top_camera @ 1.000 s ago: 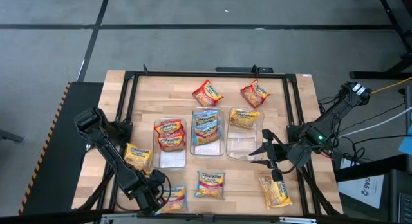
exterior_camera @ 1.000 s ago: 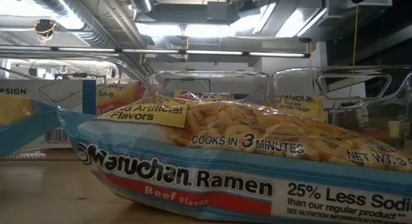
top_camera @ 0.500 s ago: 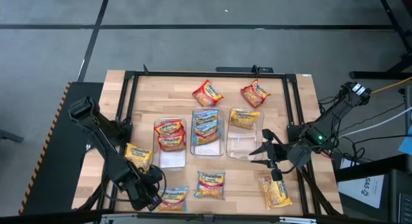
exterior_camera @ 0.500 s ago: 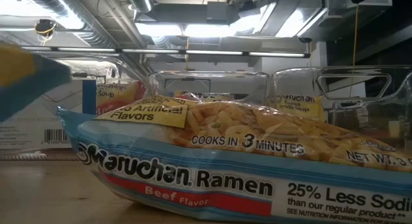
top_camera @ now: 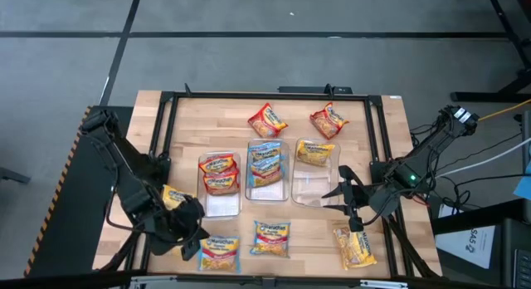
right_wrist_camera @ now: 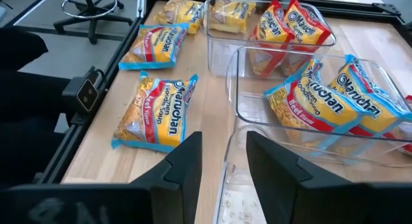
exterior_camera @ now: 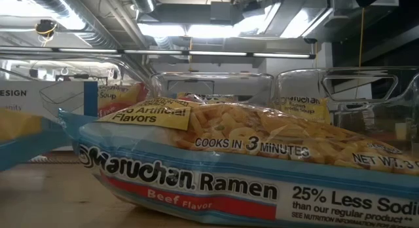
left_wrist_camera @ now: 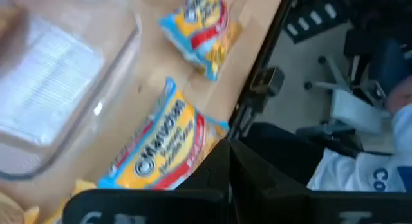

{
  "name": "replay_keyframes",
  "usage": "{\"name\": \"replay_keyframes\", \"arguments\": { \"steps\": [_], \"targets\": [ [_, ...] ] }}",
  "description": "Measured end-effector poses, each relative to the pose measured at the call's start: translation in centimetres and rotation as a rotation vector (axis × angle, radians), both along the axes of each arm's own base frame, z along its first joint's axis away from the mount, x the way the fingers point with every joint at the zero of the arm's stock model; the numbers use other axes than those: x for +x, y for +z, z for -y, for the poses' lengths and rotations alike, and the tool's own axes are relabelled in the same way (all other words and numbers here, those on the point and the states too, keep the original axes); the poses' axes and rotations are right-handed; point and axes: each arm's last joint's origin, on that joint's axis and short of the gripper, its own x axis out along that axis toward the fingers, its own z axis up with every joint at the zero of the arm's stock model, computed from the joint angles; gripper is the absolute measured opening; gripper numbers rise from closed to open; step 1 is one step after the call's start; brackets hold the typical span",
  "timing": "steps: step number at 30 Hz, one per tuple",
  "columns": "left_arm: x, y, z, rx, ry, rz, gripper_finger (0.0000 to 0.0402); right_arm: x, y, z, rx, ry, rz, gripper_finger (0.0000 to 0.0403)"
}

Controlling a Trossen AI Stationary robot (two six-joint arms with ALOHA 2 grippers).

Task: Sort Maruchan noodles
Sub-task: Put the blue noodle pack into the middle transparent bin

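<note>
Maruchan noodle packets lie on the wooden table (top_camera: 382,156) and in three clear bins. My left gripper (top_camera: 199,239) (left_wrist_camera: 228,161) hangs shut above the near left corner, well above a blue-edged packet (top_camera: 220,254) (left_wrist_camera: 158,147) (exterior_camera: 19,133). Red packets fill the left bin (top_camera: 219,208), blue ones the middle bin (top_camera: 265,192), and one yellow packet sits in the right bin (top_camera: 314,193). My right gripper (top_camera: 347,198) (right_wrist_camera: 225,166) hovers open by the right bin's near right corner, holding nothing. My left gripper is shut on nothing. The fingers slant down from the table's left side. The packet is below the fingertips. Whether the packet's far end is off the table, I cannot tell.
Loose on the table are two red packets (top_camera: 267,119) (top_camera: 328,120) at the far side, a yellow one (top_camera: 177,202) left of the bins, a blue one (top_camera: 271,237) at the near middle and a yellow one (top_camera: 355,247) at the near right. A black frame (top_camera: 249,95) rims the table.
My left gripper has risen and drawn back toward the table's far left, tipping as it went, and has stayed shut. The blue-edged packet has come a little way with it. In the low view the packet swung up, then sank lower again.
</note>
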Motion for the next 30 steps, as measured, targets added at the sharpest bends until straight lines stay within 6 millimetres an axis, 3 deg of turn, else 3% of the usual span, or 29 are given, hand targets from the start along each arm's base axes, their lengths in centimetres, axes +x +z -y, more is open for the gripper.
{"name": "replay_keyframes", "arguments": {
  "steps": [7, 20, 30],
  "targets": [
    [0.9, -2.8, 1.7, -0.018, -0.028, -0.154, 0.0018, 0.0, 0.0, 0.0, -0.002, -0.005, 0.002, 0.0127],
    [3.1, -10.7, 4.6, -0.015, 0.109, -0.425, 0.0154, 0.0, 0.0, 0.0, 0.000, -0.004, 0.001, 0.0127],
    [4.4, -13.9, 5.5, -0.017, 0.132, -0.469, 0.0188, 0.2, -0.3, -0.2, -0.009, -0.003, -0.012, 0.0127]
  ]
}}
